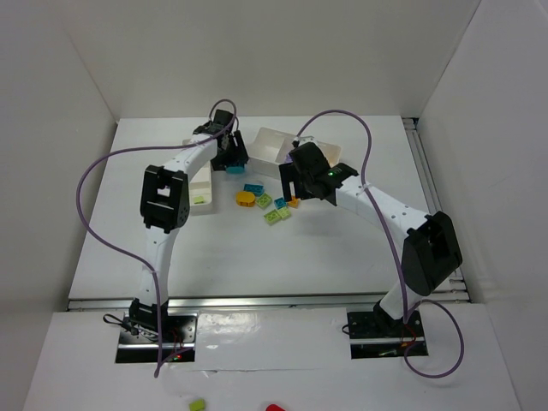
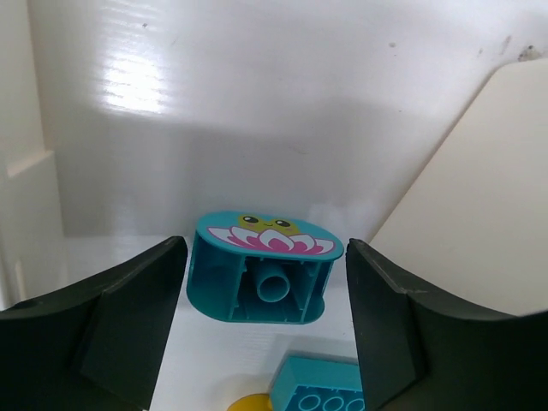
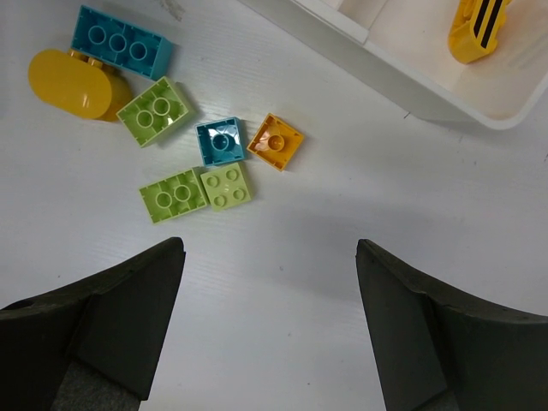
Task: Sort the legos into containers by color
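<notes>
Spread fingers (image 2: 128,325) of the left tool (image 2: 265,257) flank a rounded teal plastic brick (image 2: 261,287); the right tool (image 3: 270,257) hangs open above small lime, teal and orange bricks (image 3: 227,184).

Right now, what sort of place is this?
Probably a lab robot test cell: a white table boxed in by plain white panels, with loose legos and a white tray laid out for sorting.

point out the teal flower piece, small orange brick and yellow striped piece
teal flower piece (image 2: 270,235): left wrist view, on its printed top face
small orange brick (image 3: 275,142): right wrist view, on its single stud
yellow striped piece (image 3: 465,38): right wrist view, on its yellow body
</notes>
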Available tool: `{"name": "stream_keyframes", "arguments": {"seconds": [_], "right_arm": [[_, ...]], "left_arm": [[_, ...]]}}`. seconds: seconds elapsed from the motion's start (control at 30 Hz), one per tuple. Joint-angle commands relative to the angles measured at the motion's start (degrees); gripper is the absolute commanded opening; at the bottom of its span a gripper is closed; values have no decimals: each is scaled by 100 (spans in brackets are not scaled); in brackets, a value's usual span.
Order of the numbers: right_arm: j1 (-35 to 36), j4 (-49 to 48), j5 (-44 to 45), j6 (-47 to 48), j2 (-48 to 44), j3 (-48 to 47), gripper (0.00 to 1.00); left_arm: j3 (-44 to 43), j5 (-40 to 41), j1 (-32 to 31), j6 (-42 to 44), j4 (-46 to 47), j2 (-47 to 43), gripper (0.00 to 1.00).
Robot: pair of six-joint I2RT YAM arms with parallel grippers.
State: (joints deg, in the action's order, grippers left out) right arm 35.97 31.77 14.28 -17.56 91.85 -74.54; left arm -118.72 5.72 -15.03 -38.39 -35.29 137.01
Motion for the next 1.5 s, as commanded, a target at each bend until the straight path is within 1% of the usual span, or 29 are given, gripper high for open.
{"name": "stream_keyframes", "arguments": {"seconds": [0.0, 0.17, 0.2, 0.27, 0.43, 0.5, 0.57, 0.67, 0.7, 0.73, 0.83, 0.87, 0.93, 0.97, 1.03, 1.07, 1.17, 1.2, 1.3, 1.4, 1.47], "right_arm": [[-11, 57, -5, -54, 34, -87, 88], [-11, 57, -5, -54, 139, -201, 88], [-11, 57, -5, -54, 140, -201, 88], [-11, 57, -5, -54, 140, -254, 88], [-11, -12, -5, -116, 70, -254, 88], [-11, -144, 179, -185, -236, -149, 88], [-11, -389, 372, -317, -430, 35, 88], [-142, -496, 759, -581, -642, 89, 87], [-203, -496, 995, -747, -721, 89, 87], [-204, -496, 1084, -801, -809, 89, 87], [-309, -496, 1427, -1046, -1010, 89, 87], [-309, -496, 1489, -1100, -1081, 141, 87], [-371, -496, 1673, -1162, -1310, 230, 87], [-371, -444, 1787, -1162, -1380, 308, 87], [-371, -365, 2007, -1162, -1555, 309, 87], [-371, -216, 2113, -1162, -1609, 309, 87], [-371, -6, 2289, -1214, -1837, 309, 87], [-371, -4, 2342, -1214, -1838, 370, 87], [-371, 57, 2342, -1214, -1987, 423, 87], [-371, 57, 2395, -1214, -1987, 476, 87], [-371, 57, 2290, -1214, -1987, 476, 87]], "left_arm": [[-108, -62, 35, 367, 189, 54, 80], [15, 254, 35, 420, 57, -139, 66], [67, 307, 35, 420, -12, -227, 61], [120, 455, 35, 473, -66, -437, 56], [296, 615, 87, 420, -119, -1096, 56], [349, 615, 88, 351, -119, -1325, 56], [533, 440, 88, 297, -119, -1676, 56], [1025, -86, 88, 165, 389, -2169, 56], [1217, -488, 88, 165, 791, -2257, 56], [1219, -693, 27, 218, 969, -2327, 56], [1097, -1150, -140, 288, 1278, -2215, 56], [748, -1230, -193, 375, 1279, -2092, 56], [369, -1485, -351, 516, 1348, -1635, 56], [10, -1486, -404, 517, 1349, -1468, 56], [-344, -1486, -527, 569, 1349, -969, 56], [-667, -1486, -528, 570, 1349, -818, 56], [-1152, -1371, -580, 517, 1270, -307, 56], [-1206, -1293, -633, 517, 1270, -211, 58], [-1321, -1179, -633, 517, 1270, 62, 68], [-1374, -1231, -633, 517, 1270, 133, 80], [-1295, -1301, -686, 578, 1270, 133, 85]]}}
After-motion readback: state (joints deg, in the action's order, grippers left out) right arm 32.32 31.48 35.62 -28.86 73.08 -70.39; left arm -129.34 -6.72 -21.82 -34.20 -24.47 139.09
